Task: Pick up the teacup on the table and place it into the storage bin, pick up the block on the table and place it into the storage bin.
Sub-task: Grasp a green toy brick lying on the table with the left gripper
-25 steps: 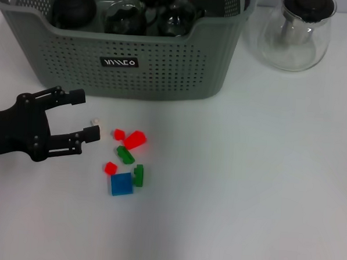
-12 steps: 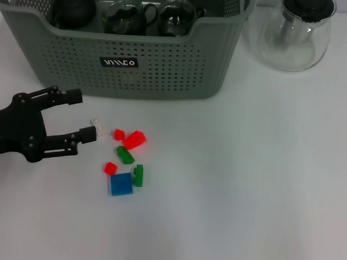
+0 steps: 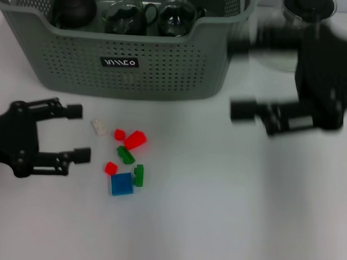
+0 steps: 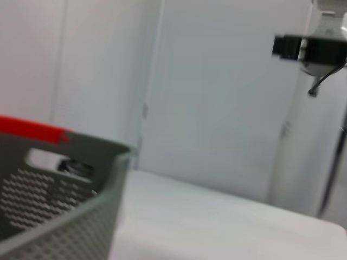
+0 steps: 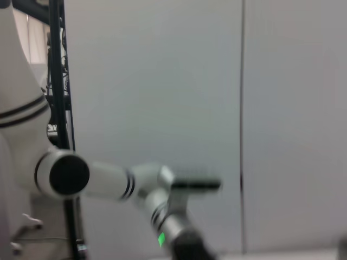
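Note:
The grey-green storage bin stands at the back of the table, and its corner shows at the lower left of the left wrist view. Inside it sit two glass teacups and a black pot. Loose blocks lie in front of the bin: white, red, green and blue. My left gripper is open just left of the blocks, touching none. My right gripper, blurred by motion, hangs open beside the bin's right end and holds nothing.
A clear glass teapot with a black lid stands at the back right, mostly hidden behind my right arm. Two small red blocks and a second green one lie among the others.
My right arm has swept into the head view from the right. The left gripper has drawn back left and slightly down, uncovering the white block. The blocks have not moved.

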